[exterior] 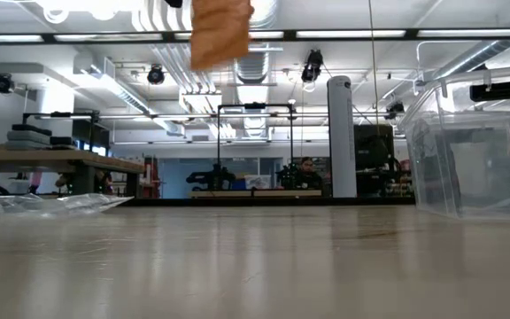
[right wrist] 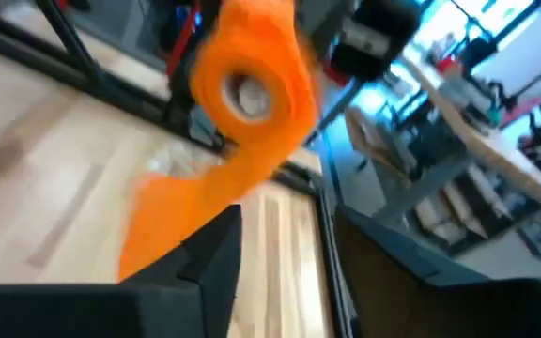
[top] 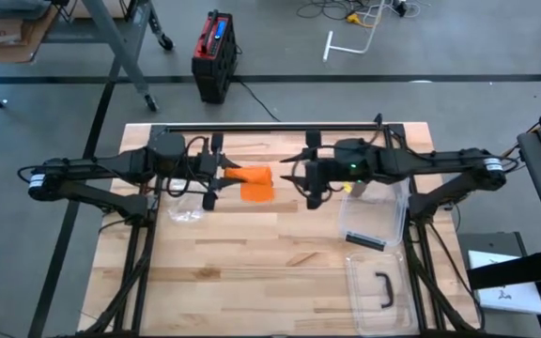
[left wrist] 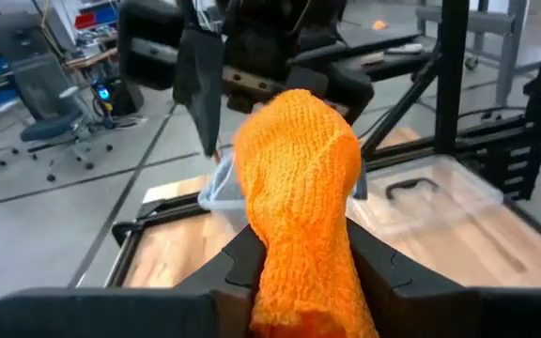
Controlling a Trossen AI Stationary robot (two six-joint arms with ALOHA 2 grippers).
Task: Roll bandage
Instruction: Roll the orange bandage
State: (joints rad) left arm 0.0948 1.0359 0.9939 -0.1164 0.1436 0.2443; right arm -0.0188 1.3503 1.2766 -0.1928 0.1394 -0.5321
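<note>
One orange knit bandage [left wrist: 299, 188] (partly rolled, tail loose) in the closed left tool [left wrist: 299, 268]; right tool [right wrist: 285, 244] parted, empty.

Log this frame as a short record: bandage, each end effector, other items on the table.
bandage: orange bandage, partly rolled, held above the table between both arms
left end effector: shut on the bandage
right end effector: just beside the roll, fingers apart, not gripping
clear bin: on the right side of the table
bin lid: flat, near the front right
plastic wrapper: under the left arm

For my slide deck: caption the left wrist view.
Left gripper holds an orange bandage up above the wooden table.
</note>
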